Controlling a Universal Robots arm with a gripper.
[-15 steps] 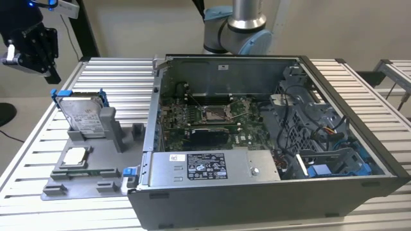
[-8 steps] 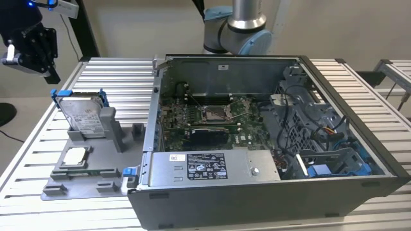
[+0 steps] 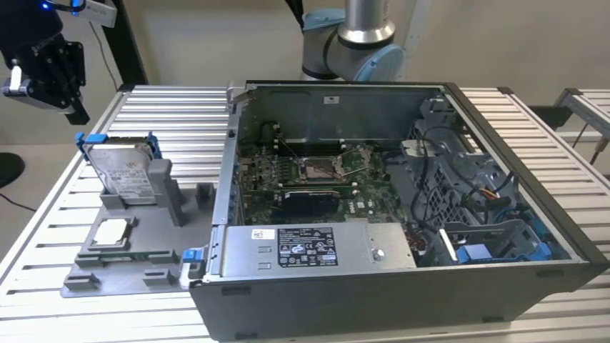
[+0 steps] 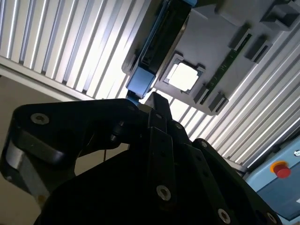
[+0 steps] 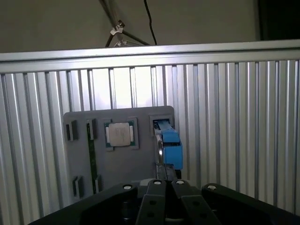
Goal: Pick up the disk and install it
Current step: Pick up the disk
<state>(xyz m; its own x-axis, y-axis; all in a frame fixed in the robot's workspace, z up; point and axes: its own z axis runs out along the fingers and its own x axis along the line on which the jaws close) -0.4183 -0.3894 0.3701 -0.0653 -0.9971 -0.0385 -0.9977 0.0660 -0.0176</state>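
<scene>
The disk (image 3: 124,168) stands on edge in a grey holder (image 3: 164,187) on the exterior view's left; it is silver with a white label and a blue frame. My black gripper (image 3: 56,75) hangs in the air above and beyond it, well apart, fingers pressed together and empty. In the first wrist view the disk's blue frame (image 5: 169,143) lies just past the gripper (image 5: 165,183). In the second wrist view the disk (image 4: 143,77) is seen edge-on beyond the gripper (image 4: 157,101).
A square silver chip (image 3: 111,232) lies in the same grey fixture plate (image 3: 133,280), near the middle of its left side. The open computer case (image 3: 381,300) sits in mid table, with a drive cage and blue clips (image 3: 486,250) at its right. Slatted aluminium table (image 3: 171,107) all around.
</scene>
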